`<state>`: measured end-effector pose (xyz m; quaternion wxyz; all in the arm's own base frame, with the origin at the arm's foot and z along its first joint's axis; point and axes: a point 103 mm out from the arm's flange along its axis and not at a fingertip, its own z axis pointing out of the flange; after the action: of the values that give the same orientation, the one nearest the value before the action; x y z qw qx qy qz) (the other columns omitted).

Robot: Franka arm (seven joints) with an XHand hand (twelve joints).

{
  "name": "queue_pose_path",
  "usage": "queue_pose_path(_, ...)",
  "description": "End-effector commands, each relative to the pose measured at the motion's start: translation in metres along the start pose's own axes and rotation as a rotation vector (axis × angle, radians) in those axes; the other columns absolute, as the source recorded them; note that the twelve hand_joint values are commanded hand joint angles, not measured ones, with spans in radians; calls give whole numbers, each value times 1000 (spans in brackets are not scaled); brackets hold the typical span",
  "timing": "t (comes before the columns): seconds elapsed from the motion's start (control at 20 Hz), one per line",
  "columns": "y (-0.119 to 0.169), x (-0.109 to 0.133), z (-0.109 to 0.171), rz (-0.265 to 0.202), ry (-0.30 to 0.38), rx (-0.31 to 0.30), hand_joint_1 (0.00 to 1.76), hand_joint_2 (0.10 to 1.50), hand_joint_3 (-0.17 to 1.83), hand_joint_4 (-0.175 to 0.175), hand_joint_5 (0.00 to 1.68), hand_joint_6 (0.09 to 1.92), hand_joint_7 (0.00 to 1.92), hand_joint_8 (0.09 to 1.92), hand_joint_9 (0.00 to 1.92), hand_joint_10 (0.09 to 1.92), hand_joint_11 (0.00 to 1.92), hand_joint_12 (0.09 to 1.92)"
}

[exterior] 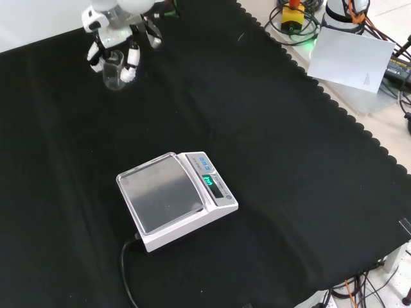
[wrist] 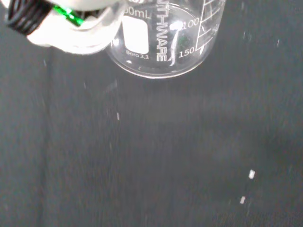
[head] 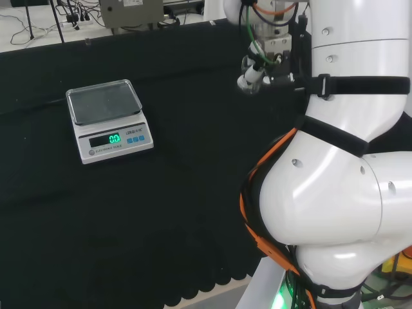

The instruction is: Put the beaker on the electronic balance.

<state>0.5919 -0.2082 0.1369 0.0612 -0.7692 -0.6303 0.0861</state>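
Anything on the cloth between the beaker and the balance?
No. In the front view, only bare black cloth separates the beaker from the balance.

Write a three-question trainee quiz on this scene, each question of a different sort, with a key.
1. True or false: the beaker already stands on the electronic balance.
2. Pick one. The hand has its fingers: A) curled round the beaker, B) flat on the balance pan, C) around the balance's cable.
3. Fill in: the balance pan carries ____.

Key: 1 false; 2 A; 3 nothing.
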Motion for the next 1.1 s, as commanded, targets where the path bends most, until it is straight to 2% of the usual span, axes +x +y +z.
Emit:
queue_pose_path(0.05,-2,-33,-47,-27,-2,-42,1211,764,909,-52,815,1426,934,1523,1229,1234,1308,877)
queue_pose_path(0.1,-5,-19,-55,-22,-36,-39,1212,759,916,-53,819,1424,938,1522,1230,1234,1306,881)
queue_pose_path(0.15,-15,4,-61,-28,-37,-45,1213,756,920,-53,821,1423,939,1522,1230,1234,1306,884)
queue_pose_path(0.35,-25,34,-62,-54,-5,-73,1214,752,926,-55,823,1421,942,1522,1232,1235,1306,888)
queue_pose_path(0.55,-36,78,-70,-84,2,-83,1216,742,942,-60,825,1424,950,1522,1239,1235,1305,899)
queue_pose_path(0.85,-50,161,-80,-163,-5,-83,1217,740,946,-65,825,1425,953,1523,1242,1236,1305,901)
queue_pose_path(1.1,-54,226,-77,-255,12,-69,1218,738,949,-66,827,1423,954,1525,1244,1236,1305,903)
